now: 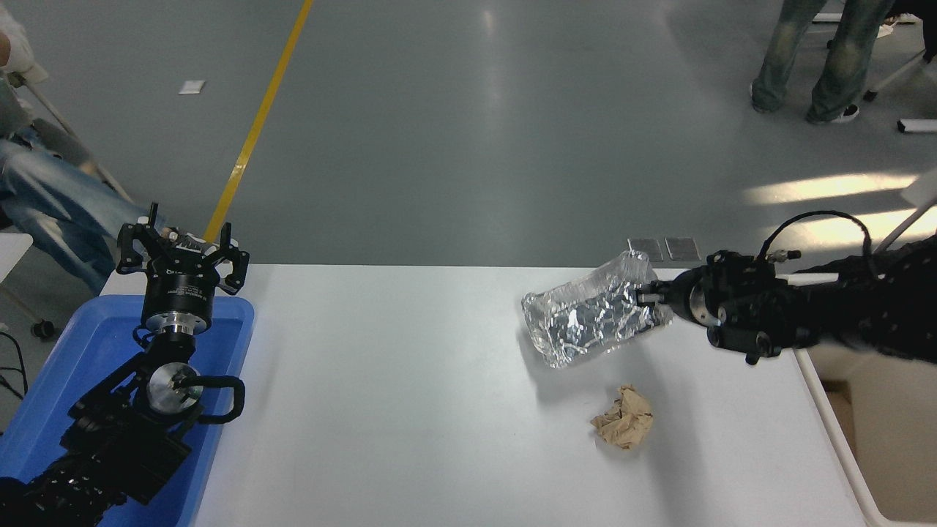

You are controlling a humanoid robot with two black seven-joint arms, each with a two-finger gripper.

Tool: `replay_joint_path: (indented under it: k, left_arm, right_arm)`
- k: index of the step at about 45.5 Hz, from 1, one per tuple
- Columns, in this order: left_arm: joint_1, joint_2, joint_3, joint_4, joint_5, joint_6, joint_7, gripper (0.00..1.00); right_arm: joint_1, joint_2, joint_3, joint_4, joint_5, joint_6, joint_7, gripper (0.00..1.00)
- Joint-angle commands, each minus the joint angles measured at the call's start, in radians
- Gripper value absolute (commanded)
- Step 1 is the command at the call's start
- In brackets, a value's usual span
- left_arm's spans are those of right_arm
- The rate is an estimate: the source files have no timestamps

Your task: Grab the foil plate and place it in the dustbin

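Note:
The foil plate (pixel 585 316), a crinkled silver tray, hangs tilted above the white table (pixel 410 410), its shadow on the tabletop below it. My right gripper (pixel 648 298) is shut on the plate's right rim and holds it up, blurred by motion. The cream dustbin (pixel 842 454) stands off the table's right edge; my right arm crosses over its far rim. My left gripper (pixel 181 252) is parked open at the lower left.
A crumpled brown paper wad (pixel 624 427) lies on the table below the plate. A blue tray (pixel 80 359) sits under the left arm. A seated person's legs (pixel 51 212) are at far left, another person's legs (pixel 820 58) at top right.

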Motion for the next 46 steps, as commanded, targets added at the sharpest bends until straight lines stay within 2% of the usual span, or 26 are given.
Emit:
replay_joint_path:
  k: [1,13,28,36,40,46]
  left_arm:
    - [0.002,0.002,0.0,0.0,0.001,0.0,0.001,0.99]
    - [0.002,0.002,0.0,0.0,0.001,0.0,0.001,0.99]
    - [0.0,0.002,-0.002,0.0,0.001,0.0,-0.001,0.99]
    - [0.002,0.002,0.0,0.0,-0.001,-0.001,0.001,0.99]
    - [0.0,0.002,0.0,0.0,-0.001,0.0,0.001,0.99]
    - [0.0,0.0,0.0,0.0,-0.002,0.0,-0.001,0.99]
  right_arm:
    - [0.418,-0.099,-0.146,0.288,0.016,0.109,0.005,0.0]
    - [0.655,-0.094,-0.175,0.291,0.087,0.345,0.009,0.0]
    - [0.718,-0.096,-0.189,0.282,0.088,0.457,0.002,0.0]
    - [0.716,-0.103,-0.327,0.259,0.09,0.452,0.003,0.0]
    - [0.704,-0.151,-0.398,0.219,0.085,0.449,0.006,0.0]
    - [0.609,-0.289,-0.418,0.077,0.067,0.451,0.012,0.0]
